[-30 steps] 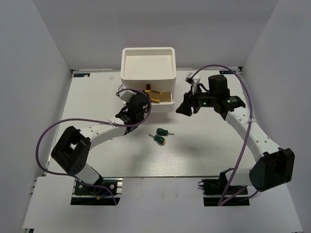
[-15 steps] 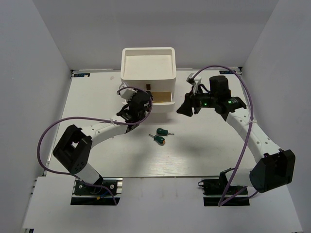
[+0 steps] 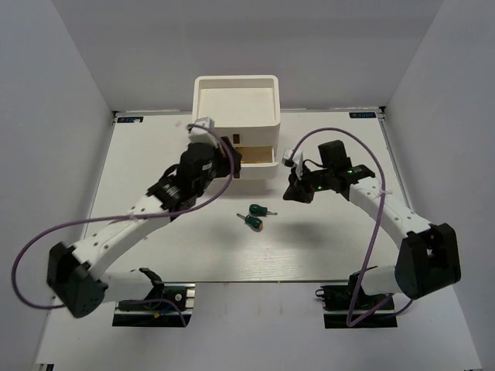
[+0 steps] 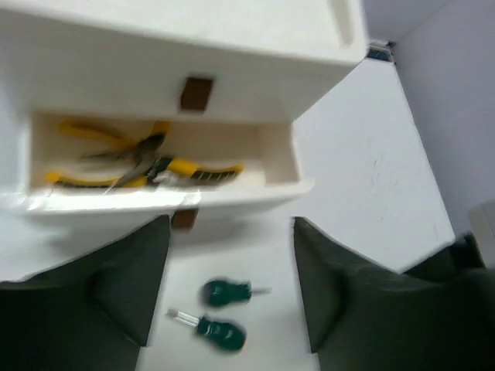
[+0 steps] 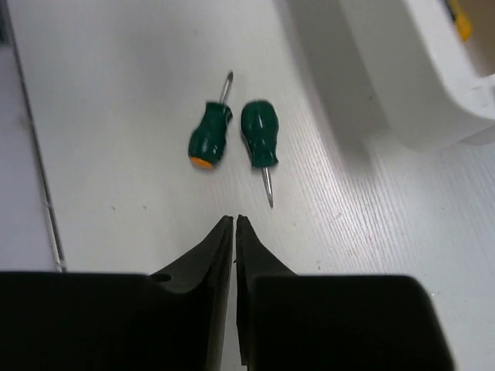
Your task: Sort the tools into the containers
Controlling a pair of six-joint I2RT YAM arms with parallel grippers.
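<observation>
Against the middle of the far edge of the bench (image 3: 340, 247), a white organizer (image 3: 236, 78): open tray on top, two drawers beneath. Upper drawer (image 4: 116, 73) shut, with a small brown handle (image 4: 197, 93) on its front. Lower drawer (image 4: 278, 166) part-way out, two yellow-handled pliers (image 4: 147, 166) inside, overlapping each other.

Near the centre of the bench, apart from the organizer, two stubby green-handled screwdrivers just beside each other, blades pointing opposite ways: an orange-capped screwdriver (image 5: 209, 137) and a plain green screwdriver (image 5: 259, 133).

Left tool (image 4: 228, 232) just in front of the open drawer, fingers spread wide, nothing between them.

Right tool (image 5: 234, 222) above the bench near the screwdrivers, on their right-edge side, fingers pressed together, pinching nothing, tips aimed toward the pair.
</observation>
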